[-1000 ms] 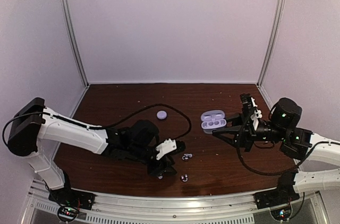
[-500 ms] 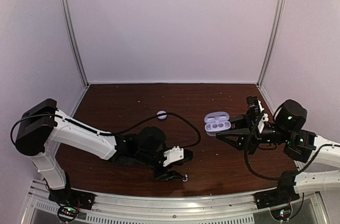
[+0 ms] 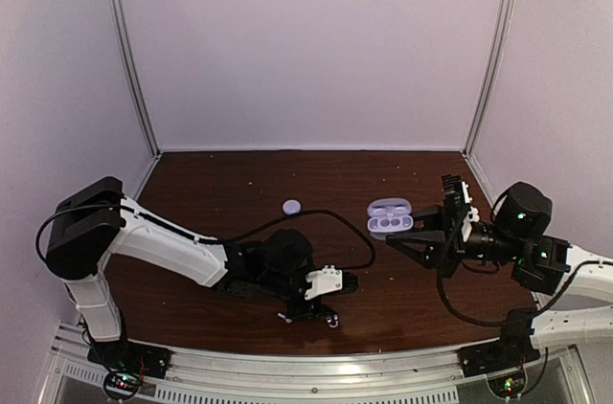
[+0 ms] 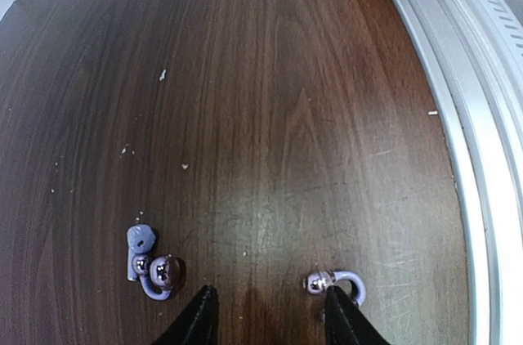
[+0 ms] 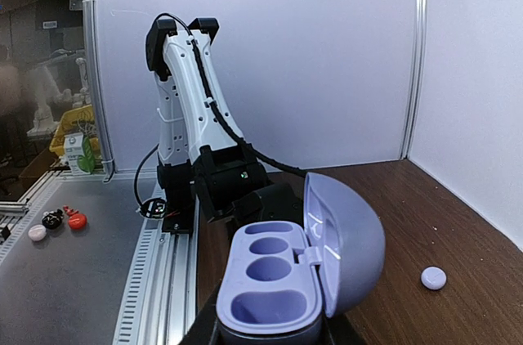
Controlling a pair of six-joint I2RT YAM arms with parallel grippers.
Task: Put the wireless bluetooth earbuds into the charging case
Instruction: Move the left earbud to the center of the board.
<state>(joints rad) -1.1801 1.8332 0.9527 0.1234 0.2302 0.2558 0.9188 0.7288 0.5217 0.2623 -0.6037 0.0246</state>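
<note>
Two tiny lilac-and-silver earbuds lie on the wood in the left wrist view, one at the left [image 4: 147,259] and one at the right [image 4: 335,282]. My left gripper [image 4: 271,320] is open and low over the table. Its fingertips stand between the two earbuds, with the right one close beside the right earbud. In the top view the left gripper [image 3: 324,301] sits near the front edge, with one earbud [image 3: 332,319] showing beside it. My right gripper [image 3: 410,234] is shut on the open lilac charging case [image 3: 388,216] and holds it above the table. Its wells [image 5: 274,284] are empty and its lid [image 5: 347,239] stands up.
A small round lilac piece [image 3: 291,205] lies on the wood behind the left arm; it also shows in the right wrist view [image 5: 434,278]. The metal front rail [image 4: 470,116] runs close to the right of the earbuds. White walls enclose the table.
My left gripper has slid right along the front edge and now covers the earbud that lay near the middle. The right gripper has shifted slightly with the case held open.
</note>
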